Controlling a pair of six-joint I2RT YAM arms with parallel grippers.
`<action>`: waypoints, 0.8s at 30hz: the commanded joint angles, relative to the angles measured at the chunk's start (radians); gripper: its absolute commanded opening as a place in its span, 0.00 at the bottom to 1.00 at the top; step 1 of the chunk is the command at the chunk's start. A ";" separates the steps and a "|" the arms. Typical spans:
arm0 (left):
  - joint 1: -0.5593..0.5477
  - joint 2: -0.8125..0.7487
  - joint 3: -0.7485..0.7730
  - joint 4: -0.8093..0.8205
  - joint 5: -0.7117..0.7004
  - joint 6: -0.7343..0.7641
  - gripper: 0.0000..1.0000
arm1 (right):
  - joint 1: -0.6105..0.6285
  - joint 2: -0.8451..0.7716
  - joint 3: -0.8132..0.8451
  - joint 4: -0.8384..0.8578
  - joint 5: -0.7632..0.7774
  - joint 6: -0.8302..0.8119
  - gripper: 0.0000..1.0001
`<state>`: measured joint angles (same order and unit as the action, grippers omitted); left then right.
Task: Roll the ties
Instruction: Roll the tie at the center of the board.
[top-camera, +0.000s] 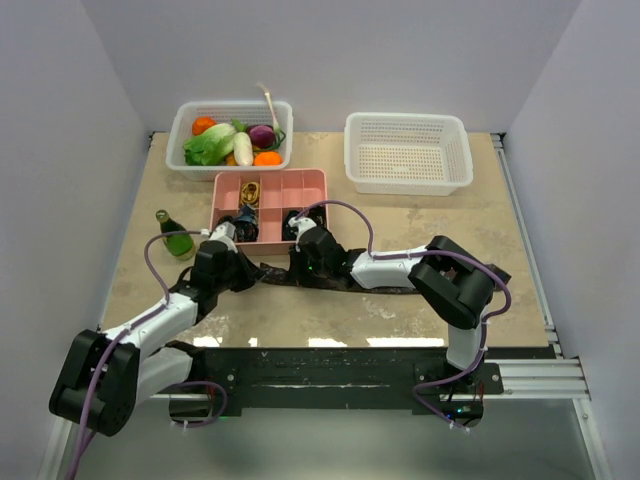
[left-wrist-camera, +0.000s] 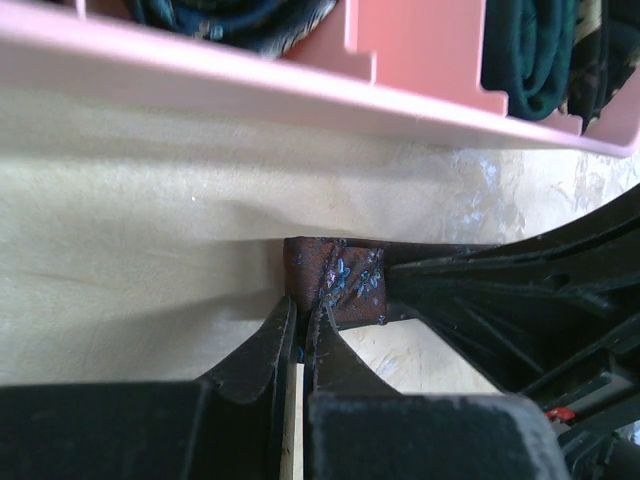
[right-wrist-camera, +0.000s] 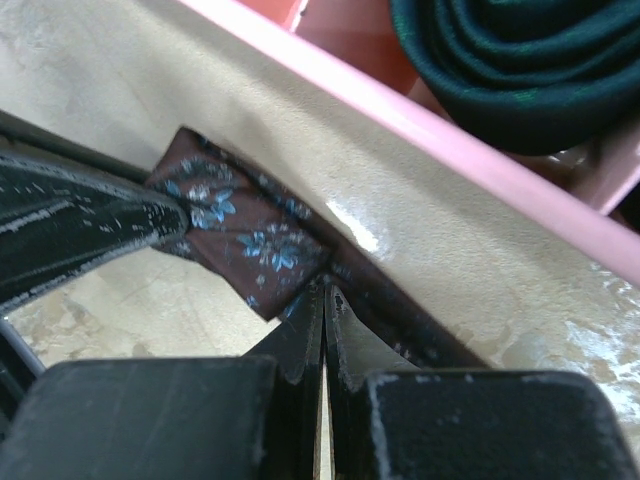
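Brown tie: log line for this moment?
left gripper: shut on brown tie | right gripper: same | end folded, beside pink tray

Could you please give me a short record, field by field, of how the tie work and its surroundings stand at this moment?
workpiece: brown tie with blue flowers, lying flat in front of the pink tray, its end apparently folded over
left arm: left pincer shut on that end
right arm: right pincer shut on the same end
tray contents: rolled ties, including a dark green roll
behind tray: vegetable basket on the left, empty white basket on the right
beside tray: green bottle, upright
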<state>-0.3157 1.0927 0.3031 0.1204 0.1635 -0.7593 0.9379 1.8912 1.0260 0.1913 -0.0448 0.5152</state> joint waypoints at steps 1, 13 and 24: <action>-0.008 -0.031 0.076 -0.056 -0.068 0.072 0.00 | 0.009 -0.029 0.019 0.046 -0.030 0.020 0.00; -0.086 -0.007 0.169 -0.195 -0.162 0.141 0.00 | 0.009 -0.066 0.040 0.051 -0.009 0.016 0.00; -0.148 0.006 0.221 -0.235 -0.256 0.130 0.00 | 0.012 0.023 0.089 0.080 -0.050 0.025 0.00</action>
<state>-0.4500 1.0992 0.4732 -0.1066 -0.0483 -0.6426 0.9424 1.8812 1.0737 0.2256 -0.0731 0.5270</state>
